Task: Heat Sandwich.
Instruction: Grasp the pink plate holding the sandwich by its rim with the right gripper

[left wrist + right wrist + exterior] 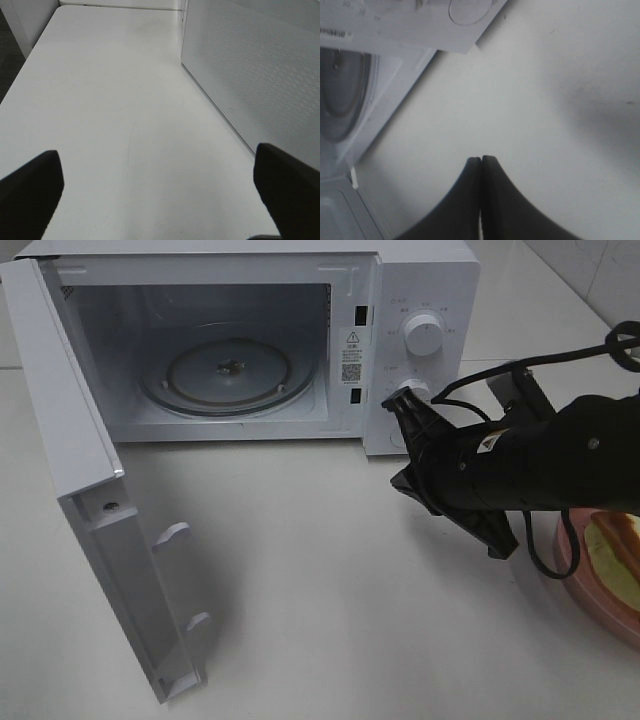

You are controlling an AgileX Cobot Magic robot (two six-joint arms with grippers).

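One sandwich [612, 540], pink plate [592, 597] — right tool [481, 159] closed

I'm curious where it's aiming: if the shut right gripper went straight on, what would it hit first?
Probably the bare tabletop in front of the microwave: the right gripper points at it, though the gap is hard to judge.

Kitchen mock-up in a robotics lab. Indicated by: white microwave [420, 340] at eleven o'clock on a white table [320, 590]; tiled wall [590, 270] at one o'clock; sandwich [615, 540] on pink plate [568, 558] at four o'clock — black cabled robot arm [540, 465] is seen alongside.
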